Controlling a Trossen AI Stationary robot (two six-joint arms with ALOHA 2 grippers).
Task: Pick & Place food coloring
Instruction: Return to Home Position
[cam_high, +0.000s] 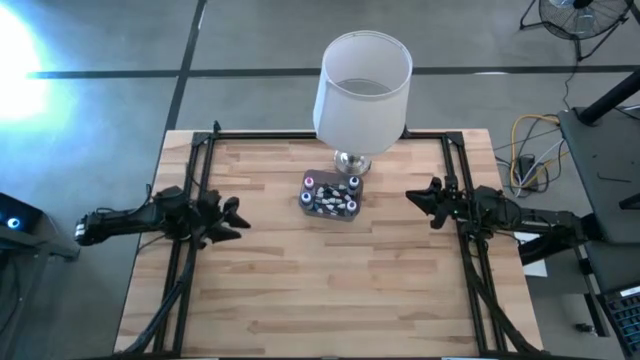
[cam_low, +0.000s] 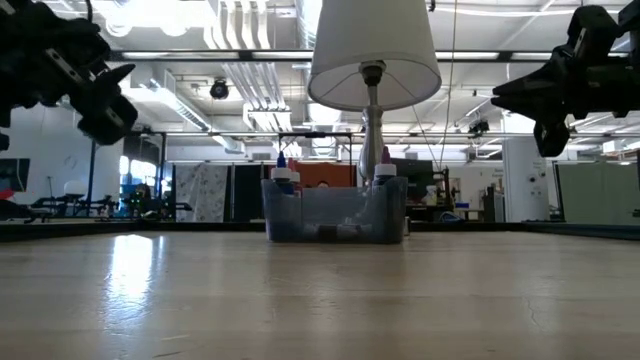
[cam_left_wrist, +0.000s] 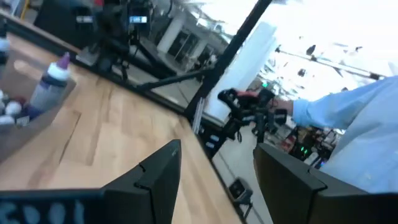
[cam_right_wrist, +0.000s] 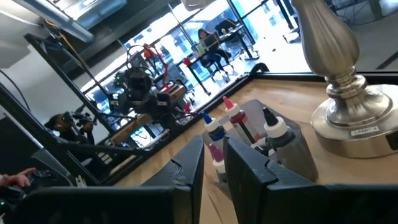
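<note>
Left hand: dark blocky fingers partly open, empty, hovering at left edge of desk. Right hand at opposite edge, narrow gap between fingers, nothing pinched. Both well clear of work, likely for home pose. Food coloring: tiny white-tipped dropper bottles lying jumbled in clear plastic tub mid-desk, just before lamp with metal base. Desk of smooth pale planks.

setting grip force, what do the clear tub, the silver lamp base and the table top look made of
Small clear rectangular tub: likely thin plastic, see-through walls. Silver bell-shaped lamp base: looks like brushed metal, soft sheen. Pale table top: wood planks, visible grain.
</note>
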